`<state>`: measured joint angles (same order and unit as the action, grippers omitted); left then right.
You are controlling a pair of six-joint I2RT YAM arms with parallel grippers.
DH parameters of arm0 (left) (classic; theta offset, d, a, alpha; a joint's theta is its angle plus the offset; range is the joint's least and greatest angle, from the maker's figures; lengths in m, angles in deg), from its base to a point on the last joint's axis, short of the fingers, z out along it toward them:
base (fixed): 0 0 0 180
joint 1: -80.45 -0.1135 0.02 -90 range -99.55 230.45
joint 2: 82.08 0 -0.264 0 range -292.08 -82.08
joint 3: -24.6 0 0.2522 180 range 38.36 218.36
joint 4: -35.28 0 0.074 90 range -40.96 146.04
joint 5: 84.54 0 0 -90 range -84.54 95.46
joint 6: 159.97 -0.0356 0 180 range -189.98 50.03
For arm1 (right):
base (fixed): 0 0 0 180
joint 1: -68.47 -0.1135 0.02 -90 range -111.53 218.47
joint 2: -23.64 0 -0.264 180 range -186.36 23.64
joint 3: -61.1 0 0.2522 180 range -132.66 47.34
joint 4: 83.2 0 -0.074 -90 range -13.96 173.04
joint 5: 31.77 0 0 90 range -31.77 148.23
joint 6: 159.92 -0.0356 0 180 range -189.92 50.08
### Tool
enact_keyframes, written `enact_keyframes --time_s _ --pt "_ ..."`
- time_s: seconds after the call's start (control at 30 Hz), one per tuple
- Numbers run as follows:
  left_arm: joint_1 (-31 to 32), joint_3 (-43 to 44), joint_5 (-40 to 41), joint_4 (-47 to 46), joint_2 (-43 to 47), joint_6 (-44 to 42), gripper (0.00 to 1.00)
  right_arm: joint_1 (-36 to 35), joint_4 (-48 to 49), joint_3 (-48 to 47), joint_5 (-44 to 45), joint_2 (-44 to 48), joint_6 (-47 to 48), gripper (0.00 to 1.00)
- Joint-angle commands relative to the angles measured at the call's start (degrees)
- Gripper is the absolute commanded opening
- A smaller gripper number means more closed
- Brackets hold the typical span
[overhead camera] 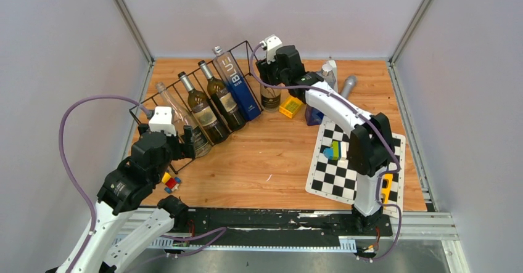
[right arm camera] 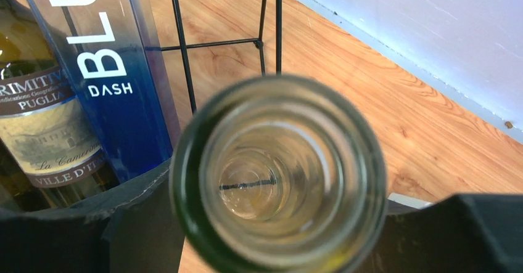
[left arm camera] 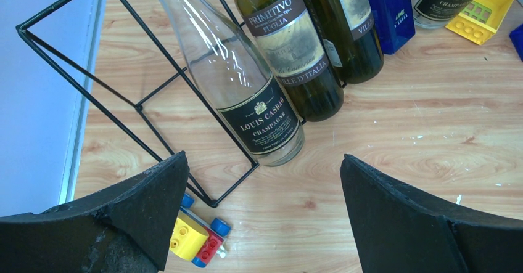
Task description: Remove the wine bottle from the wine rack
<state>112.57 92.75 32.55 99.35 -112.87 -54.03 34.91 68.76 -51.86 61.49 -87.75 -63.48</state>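
One clear glass wine bottle point(overhead camera: 269, 97) stands upright, long axis vert., just beside the R end of the long black wire wine rack point(right arm camera: 277, 20). The right gripper point(overhead camera: 270, 74) clasps its neck from above; the left gripper point(left arm camera: 262, 180) is spread wide, empty, well apart.

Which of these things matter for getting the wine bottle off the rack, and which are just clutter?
Job: wine rack, upright wine bottle in the right gripper, racked bottles.
Lying about: toy car, yellow brick, checkerboard, water bottle, grey cylinder.
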Motion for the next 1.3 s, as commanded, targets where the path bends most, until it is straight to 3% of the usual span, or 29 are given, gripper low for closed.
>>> enact_keyframes --time_s 0.0,1.0,1.27 --pt "-0.2 -0.1 0.1 -2.0 0.5 -0.9 1.0 -1.2 8.8 0.8 1.8 7.1 0.1 0.0" --pt "-0.2 -0.2 -0.1 -2.1 0.4 -1.0 1.0 -8.6 7.2 16.7 6.9 21.2 -3.8 0.0" --pt "-0.2 -0.2 -0.1 -2.1 0.5 -1.0 1.0 -8.6 6.7 19.0 8.8 21.1 -4.1 0.0"
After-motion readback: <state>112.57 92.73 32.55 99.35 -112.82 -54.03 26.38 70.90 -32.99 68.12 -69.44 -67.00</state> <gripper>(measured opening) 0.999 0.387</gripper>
